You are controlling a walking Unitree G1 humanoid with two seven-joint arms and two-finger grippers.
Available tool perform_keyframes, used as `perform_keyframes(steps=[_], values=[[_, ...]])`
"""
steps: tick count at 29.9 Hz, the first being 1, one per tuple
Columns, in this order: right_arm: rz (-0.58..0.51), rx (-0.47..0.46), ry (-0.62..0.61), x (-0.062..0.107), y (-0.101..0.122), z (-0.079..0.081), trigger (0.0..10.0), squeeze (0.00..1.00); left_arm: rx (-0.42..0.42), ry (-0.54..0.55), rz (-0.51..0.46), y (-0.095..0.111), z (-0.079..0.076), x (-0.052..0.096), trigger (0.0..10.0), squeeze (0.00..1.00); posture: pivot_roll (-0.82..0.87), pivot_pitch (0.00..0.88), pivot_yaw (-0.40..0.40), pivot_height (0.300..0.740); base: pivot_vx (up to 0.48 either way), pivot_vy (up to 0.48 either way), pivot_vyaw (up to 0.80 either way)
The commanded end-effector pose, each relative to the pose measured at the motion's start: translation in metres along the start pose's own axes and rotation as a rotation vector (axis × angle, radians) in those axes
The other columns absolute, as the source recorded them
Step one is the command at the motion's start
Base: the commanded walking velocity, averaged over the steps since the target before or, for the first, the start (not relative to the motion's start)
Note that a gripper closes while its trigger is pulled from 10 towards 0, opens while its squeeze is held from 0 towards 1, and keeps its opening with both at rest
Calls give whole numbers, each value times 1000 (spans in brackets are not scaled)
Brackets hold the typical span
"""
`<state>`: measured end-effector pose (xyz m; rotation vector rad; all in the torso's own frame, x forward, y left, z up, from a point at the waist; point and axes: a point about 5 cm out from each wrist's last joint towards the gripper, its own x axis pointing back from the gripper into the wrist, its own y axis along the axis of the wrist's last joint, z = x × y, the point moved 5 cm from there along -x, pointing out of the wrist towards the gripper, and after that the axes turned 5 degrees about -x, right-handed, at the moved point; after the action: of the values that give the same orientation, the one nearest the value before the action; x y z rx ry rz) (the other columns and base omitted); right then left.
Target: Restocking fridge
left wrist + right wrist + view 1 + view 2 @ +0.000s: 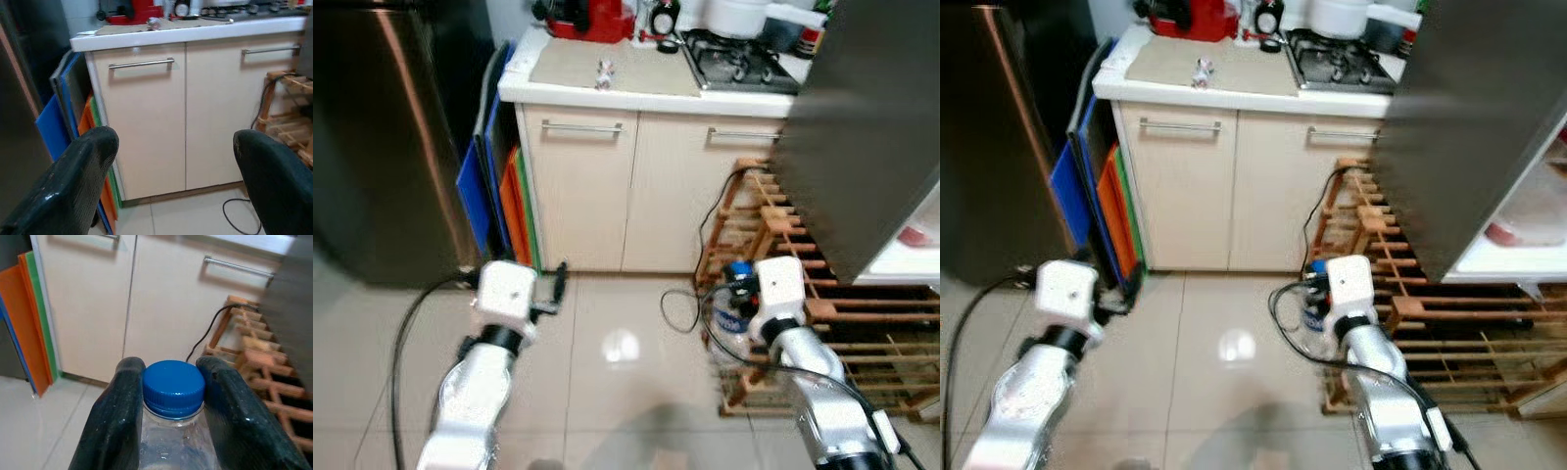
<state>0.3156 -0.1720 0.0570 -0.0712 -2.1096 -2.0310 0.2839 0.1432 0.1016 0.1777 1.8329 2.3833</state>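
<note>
A clear water bottle (728,321) with a blue cap (173,384) hangs low over the floor at my right. My right gripper (172,368) is shut on its neck, one black finger (120,406) on each side of the cap. The fridge's dark grey side wall is at the upper right. The white floor inside the fridge is above and to the right of the bottle. My left gripper (176,142) is open and holds nothing. It is low at my left (551,290) and faces the cream cabinet (146,117).
A wooden slatted rack (822,294) stands on the floor right behind the bottle, with a black cable (680,308) looping beside it. Blue, orange and green boards (494,186) lean between the cabinet and a dark steel appliance (382,137). The counter (607,73) carries a gas hob (739,61).
</note>
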Motion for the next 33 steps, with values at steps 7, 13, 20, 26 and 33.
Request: perform_keyframes(steps=[7,13,20,26,33], values=[[-42,-12,1,0,8,4,0,0,5,-23,-11,1,1,-1,10000,0,52,0,-59,740,0,-480,454],[-48,-19,-2,0,8,4,0,0,1,-58,-40,7,-1,-3,10000,0,46,0,-49,740,0,-480,0],[-62,-6,-2,-1,10,4,0,0,-3,-87,-65,13,-1,-6,10000,0,42,0,-47,740,0,-480,0],[-67,-3,-1,-1,11,5,0,0,5,-97,-64,13,-3,-6,10000,0,41,0,-48,740,0,-480,0],[-68,3,4,-1,11,6,0,0,9,-80,-67,13,3,-11,10000,0,39,0,-52,740,0,-473,0]])
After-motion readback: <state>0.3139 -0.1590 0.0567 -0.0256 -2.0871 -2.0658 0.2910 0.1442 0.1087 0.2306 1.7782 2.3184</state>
